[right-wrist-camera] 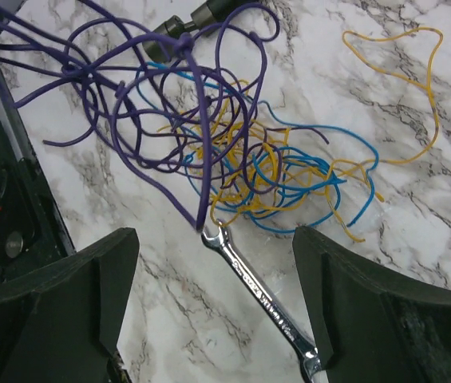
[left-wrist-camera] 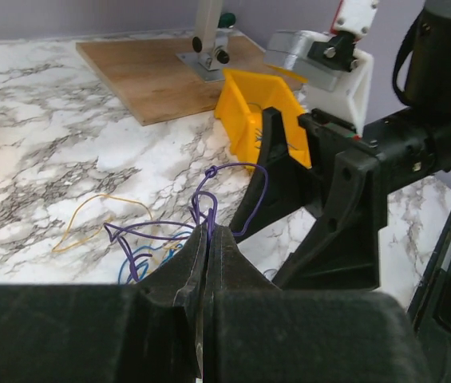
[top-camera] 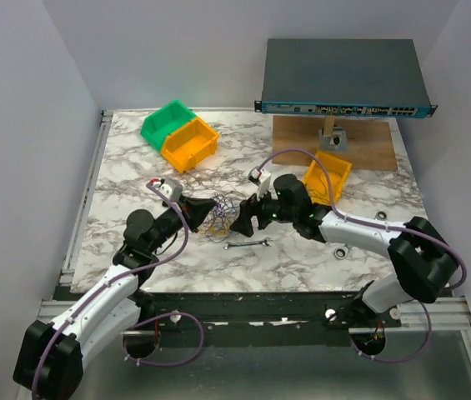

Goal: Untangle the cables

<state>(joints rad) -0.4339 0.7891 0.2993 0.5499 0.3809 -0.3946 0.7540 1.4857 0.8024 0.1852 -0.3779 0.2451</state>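
Starting on the left: our left end effector point(top-camera: 210, 206) has its fingers pressed tight together, and in the left wrist view we can see them pinching a loop of the purple cable point(left-wrist-camera: 209, 191) right at the tips. The rest of the cables point(top-camera: 222, 218) sit on the marble table point(top-camera: 118, 183) just to the right of it, squeezed between the two end effectors near the middle of the table.

From the right wrist view the cables point(right-wrist-camera: 241, 152) are a loose nest of skinny curly strands. Purple is bunched on the upper left, blue and yellow-orange are woven together in the middle, and one yellow-orange loop point(right-wrist-camera: 417, 88) lies off by itself to the right. The purple strands run up and out of the top left corner, so we can't follow them any further.

Our right end effector point(top-camera: 242, 218) is spread wide with nothing between its fingers. It hangs just above the near edge of the tangle, with the silver wrench point(right-wrist-camera: 261, 299) lying in the gap.

In the top view both end effectors cover a good part of the pile, and the strands are too fine to sort by color. The wrench's far end is cut off behind the right finger point(right-wrist-camera: 385, 319).
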